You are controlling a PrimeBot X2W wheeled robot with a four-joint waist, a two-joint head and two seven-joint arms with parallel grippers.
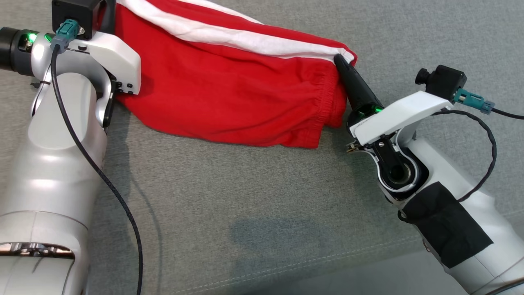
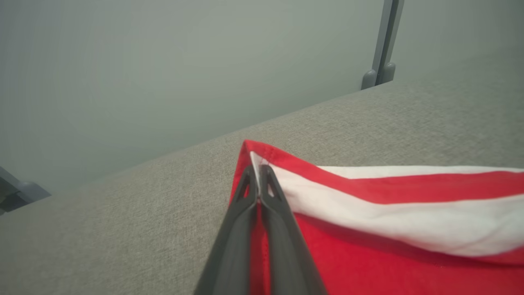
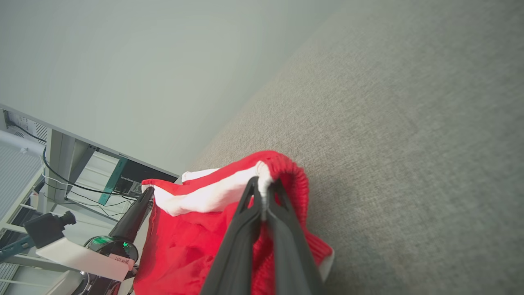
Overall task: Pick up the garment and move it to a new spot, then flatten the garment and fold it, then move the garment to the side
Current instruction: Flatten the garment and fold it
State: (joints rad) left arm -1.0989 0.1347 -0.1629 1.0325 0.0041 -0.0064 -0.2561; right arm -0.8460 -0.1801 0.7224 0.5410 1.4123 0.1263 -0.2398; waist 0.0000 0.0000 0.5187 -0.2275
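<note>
- Nearest the robot is a bare stretch of the counter [image 1: 245,196], covered in grey woven cloth with a seam along its front edge.
- The two pale forearms reach forward over it, the left at the left side and the right at the right side.
- The garment [image 1: 229,90], red with a white stripe [image 1: 229,35], spreads between the two arms across the far part of the counter. Whether its lower edge rests on the cloth or hangs just above it cannot be told.
- The right claw [image 3: 264,184] is closed on the garment's corner where the white stripe meets the gathered red waistband [image 3: 294,176], fingers pressed together with fabric between them.
- The left claw [image 2: 258,170] is closed on the opposite corner, pinching the stitched red hem at the end of the white stripe.
- The top edge runs slack from one claw to the other.
- Beyond the counter's far edge stands a grey post [image 2: 385,49] against a plain pale wall.
</note>
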